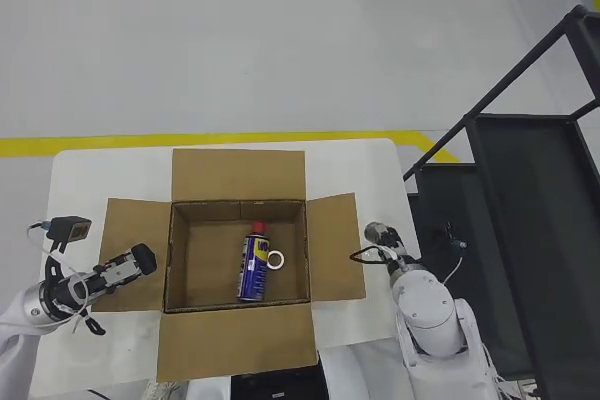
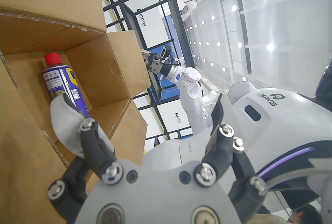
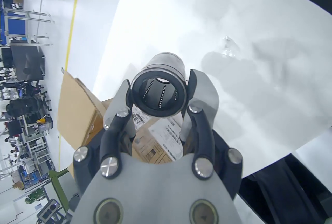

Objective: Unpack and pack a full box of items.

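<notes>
An open cardboard box [image 1: 238, 330] stands mid-table with its flaps spread out. Inside lies a blue spray can [image 1: 254, 264] with a red cap, and a small white ring [image 1: 276, 261] rests beside it. My left gripper [image 1: 132, 264] hovers over the box's left flap, open and holding nothing; its wrist view looks into the box at the spray can [image 2: 62, 82] past the open gripper [image 2: 140, 118]. My right gripper [image 1: 376, 240] is by the right flap's outer edge, shut on a metal cylinder bushing [image 3: 161, 91] held above the white table [image 3: 233, 28].
A black metal stair frame [image 1: 520, 200] stands close to the table's right side. A yellow floor line [image 1: 180, 143] runs behind the table. The box's right flap [image 3: 77, 111] lies just left of the right gripper. Bare tabletop [image 1: 100, 170] lies left of the box.
</notes>
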Robot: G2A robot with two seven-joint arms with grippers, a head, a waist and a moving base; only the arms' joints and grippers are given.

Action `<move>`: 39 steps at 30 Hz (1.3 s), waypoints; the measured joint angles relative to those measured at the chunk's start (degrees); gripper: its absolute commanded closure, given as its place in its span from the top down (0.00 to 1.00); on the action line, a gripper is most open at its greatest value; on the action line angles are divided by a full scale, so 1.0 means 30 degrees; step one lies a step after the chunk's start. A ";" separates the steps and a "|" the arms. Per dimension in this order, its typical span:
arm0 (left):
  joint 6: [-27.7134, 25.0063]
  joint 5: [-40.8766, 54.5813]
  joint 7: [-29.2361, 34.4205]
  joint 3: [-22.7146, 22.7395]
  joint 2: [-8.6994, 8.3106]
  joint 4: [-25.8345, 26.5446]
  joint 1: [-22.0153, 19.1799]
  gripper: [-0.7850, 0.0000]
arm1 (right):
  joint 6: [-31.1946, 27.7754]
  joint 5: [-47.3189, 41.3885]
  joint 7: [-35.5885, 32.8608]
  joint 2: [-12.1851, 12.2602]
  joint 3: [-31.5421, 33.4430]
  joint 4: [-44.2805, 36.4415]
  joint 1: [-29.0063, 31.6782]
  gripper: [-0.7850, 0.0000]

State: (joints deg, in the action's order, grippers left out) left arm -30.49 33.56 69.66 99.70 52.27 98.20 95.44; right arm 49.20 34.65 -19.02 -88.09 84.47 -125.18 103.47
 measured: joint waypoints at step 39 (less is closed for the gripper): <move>0.0000 0.0000 0.0000 0.0000 0.0000 0.0000 0.0000 1.00 | 0.1860 -0.1604 -0.1407 0.0502 0.1122 0.7466 -0.5762 0.00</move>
State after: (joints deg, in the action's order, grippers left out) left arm -30.49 33.56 69.66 99.70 52.27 98.20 95.44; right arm 54.78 29.84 -23.24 -86.58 87.83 -102.78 86.19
